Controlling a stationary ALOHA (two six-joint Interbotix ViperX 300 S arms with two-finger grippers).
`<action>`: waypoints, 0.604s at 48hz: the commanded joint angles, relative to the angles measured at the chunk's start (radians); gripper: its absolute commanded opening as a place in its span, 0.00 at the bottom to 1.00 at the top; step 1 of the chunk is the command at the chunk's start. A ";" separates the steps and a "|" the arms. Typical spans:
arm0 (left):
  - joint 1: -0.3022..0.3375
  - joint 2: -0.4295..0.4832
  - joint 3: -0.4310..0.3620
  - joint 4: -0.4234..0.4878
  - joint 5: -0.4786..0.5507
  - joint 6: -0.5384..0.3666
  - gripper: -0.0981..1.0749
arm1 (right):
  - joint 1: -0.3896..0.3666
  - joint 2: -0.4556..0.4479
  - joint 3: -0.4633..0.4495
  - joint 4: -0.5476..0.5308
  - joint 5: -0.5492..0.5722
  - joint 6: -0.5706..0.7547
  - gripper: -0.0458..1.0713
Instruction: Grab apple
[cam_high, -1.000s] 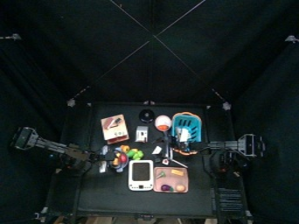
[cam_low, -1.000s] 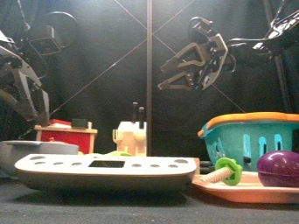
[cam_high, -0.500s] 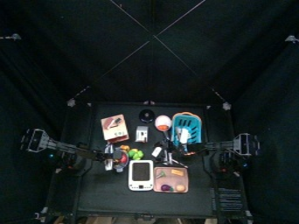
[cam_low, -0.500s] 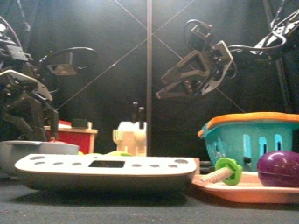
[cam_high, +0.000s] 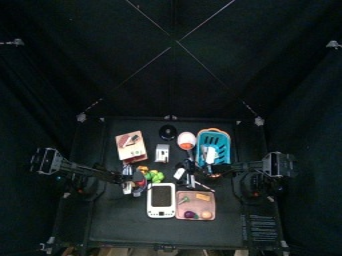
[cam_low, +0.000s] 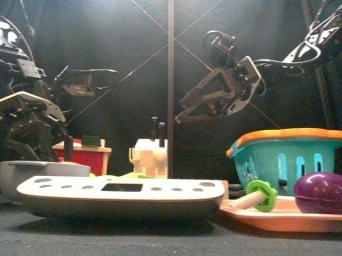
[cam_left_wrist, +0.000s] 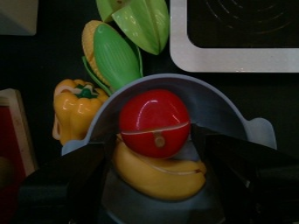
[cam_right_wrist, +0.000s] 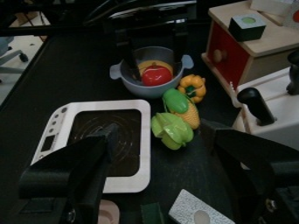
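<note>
The red apple (cam_left_wrist: 156, 122) lies in a grey bowl (cam_left_wrist: 229, 102) on top of a banana (cam_left_wrist: 158, 172), at the table's left front. My left gripper (cam_left_wrist: 155, 164) is open down in the bowl, one jaw on each side of the apple. In the front view its fingertips reach down into the bowl (cam_low: 24, 172). The right wrist view shows the apple (cam_right_wrist: 156, 77) in the bowl under the left gripper. My right gripper (cam_right_wrist: 176, 166) is open and empty, up in the air over the table's middle (cam_low: 211, 97).
A yellow pepper (cam_left_wrist: 75, 109) and green vegetables (cam_left_wrist: 114, 52) lie beside the bowl. A white toy cooktop stands in front, a red wooden box (cam_right_wrist: 249, 44) behind. A teal basket (cam_low: 287, 153) and a tray (cam_low: 274, 217) with a purple eggplant (cam_low: 321, 190) are on the right.
My left gripper has come down into the bowl. My right gripper has shifted slightly left and stays high.
</note>
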 joint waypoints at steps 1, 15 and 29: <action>0.005 0.000 -0.021 -0.002 -0.005 0.000 0.86 | 0.000 -0.011 -0.023 0.003 0.002 -0.002 0.96; -0.005 -0.078 -0.035 -0.061 -0.005 0.006 0.75 | 0.000 -0.008 -0.025 0.003 0.015 0.000 0.96; -0.043 -0.158 -0.066 -0.141 0.040 -0.002 0.75 | 0.005 -0.008 -0.026 0.005 0.021 0.005 0.96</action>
